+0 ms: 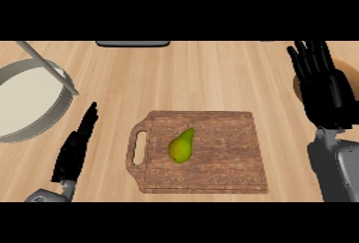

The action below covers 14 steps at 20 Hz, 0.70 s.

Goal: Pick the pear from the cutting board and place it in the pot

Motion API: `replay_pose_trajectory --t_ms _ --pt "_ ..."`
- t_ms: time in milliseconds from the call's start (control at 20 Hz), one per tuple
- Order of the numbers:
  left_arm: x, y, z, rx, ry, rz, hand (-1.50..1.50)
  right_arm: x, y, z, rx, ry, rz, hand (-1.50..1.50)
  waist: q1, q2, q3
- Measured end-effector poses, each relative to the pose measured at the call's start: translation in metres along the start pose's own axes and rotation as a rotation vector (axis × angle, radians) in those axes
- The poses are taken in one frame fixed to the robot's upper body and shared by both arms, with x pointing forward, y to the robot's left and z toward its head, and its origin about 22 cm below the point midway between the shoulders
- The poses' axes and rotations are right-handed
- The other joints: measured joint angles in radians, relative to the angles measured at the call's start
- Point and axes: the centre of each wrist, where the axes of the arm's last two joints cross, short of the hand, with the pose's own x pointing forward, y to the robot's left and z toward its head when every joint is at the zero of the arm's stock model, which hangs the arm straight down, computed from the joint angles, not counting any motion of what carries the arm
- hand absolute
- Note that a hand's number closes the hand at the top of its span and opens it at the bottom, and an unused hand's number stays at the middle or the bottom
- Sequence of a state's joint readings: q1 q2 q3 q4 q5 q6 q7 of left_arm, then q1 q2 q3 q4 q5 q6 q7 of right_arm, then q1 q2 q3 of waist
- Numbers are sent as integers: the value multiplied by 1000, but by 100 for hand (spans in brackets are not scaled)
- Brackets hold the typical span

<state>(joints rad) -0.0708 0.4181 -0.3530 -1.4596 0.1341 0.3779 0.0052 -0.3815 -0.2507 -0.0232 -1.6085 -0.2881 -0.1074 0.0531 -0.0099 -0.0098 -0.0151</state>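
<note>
So the grey pot (pixel 60 107) is seen at the far left, well apart from the board. Just right of it, the left hand (pixel 76 147) is shown edge-on above the counter, fingers straight and pressed together. The pear (pixel 182 146) is found lying on the wooden cutting board (pixel 224 156) in the middle, narrow end tilted up-right. At the right edge, the right hand (pixel 324 90) is held upright, fingers straight and slightly spread.

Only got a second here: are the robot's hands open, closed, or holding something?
Left hand: open, fingers straight, holding nothing.
Right hand: open, fingers up, holding nothing.
</note>
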Motion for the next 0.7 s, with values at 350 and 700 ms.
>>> replay_pose_trajectory --t_ms 350,700 --pt "34 -11 -15 -36 -41 159 0 -31 61 -3 103 147 -111 150 46 12 3" --pt "52 -7 -19 -43 -1 278 0 -65 93 47 -78 98 211 -150 11 4 11"
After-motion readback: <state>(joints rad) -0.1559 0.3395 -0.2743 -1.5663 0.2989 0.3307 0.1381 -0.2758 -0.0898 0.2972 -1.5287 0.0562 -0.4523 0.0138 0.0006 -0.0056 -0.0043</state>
